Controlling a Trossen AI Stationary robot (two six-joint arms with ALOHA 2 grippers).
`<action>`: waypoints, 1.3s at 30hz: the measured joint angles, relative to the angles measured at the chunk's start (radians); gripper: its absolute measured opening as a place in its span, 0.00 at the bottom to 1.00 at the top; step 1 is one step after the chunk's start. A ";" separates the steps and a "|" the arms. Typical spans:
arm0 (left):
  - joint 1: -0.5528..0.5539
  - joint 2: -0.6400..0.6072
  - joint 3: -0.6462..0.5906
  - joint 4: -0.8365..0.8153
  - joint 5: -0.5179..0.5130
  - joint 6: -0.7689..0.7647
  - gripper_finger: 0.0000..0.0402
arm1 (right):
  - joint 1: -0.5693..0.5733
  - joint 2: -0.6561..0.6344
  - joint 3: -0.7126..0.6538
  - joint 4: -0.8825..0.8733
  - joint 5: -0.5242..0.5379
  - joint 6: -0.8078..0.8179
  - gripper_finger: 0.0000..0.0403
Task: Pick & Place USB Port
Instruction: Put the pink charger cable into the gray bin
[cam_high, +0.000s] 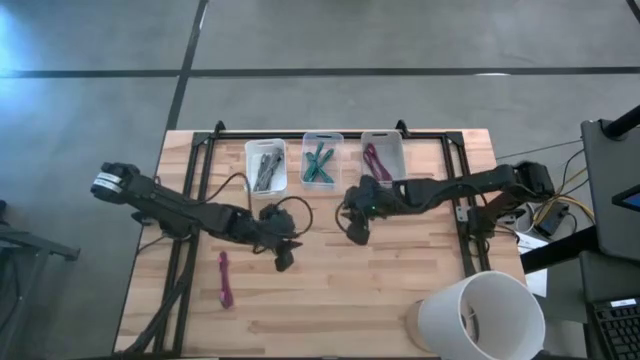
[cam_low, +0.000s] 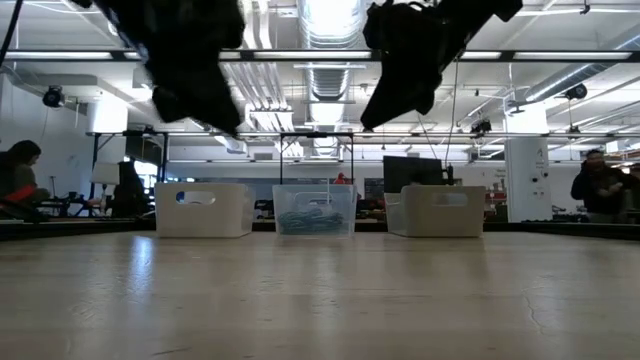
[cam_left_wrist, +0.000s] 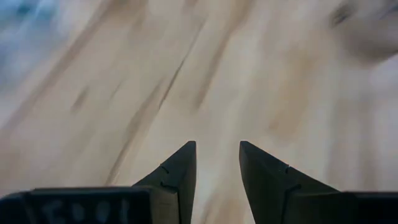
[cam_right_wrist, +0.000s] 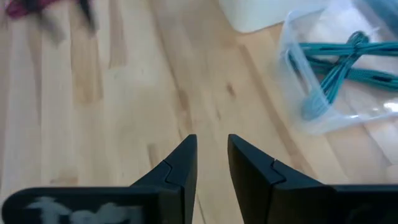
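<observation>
A: What lies at the far left of the desk (cam_high: 400, 290)?

B: A magenta cable (cam_high: 224, 278), near seven o'clock, just left of the left tool (cam_high: 283, 260). That tool hangs over bare wood, its fingers slightly parted and empty.

A: And toward twelve o'clock?

B: Three bins in a row: grey parts (cam_high: 265, 166), teal cables (cam_high: 321, 160), magenta cables (cam_high: 382, 155).

A: The right tool (cam_high: 357, 235)?

B: Near centre, below the teal bin, fingers narrowly apart, holding nothing.
</observation>
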 joint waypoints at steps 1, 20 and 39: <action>0.000 0.000 0.025 -0.104 0.000 -0.055 0.30 | 0.009 0.000 -0.008 0.002 0.000 0.000 0.21; -0.228 0.002 0.073 -0.704 0.343 -0.965 0.30 | 0.037 0.000 -0.116 0.067 0.011 0.055 0.22; -0.462 0.005 -0.125 -0.567 0.348 -1.451 0.30 | 0.037 0.000 -0.107 0.176 0.010 -0.036 0.22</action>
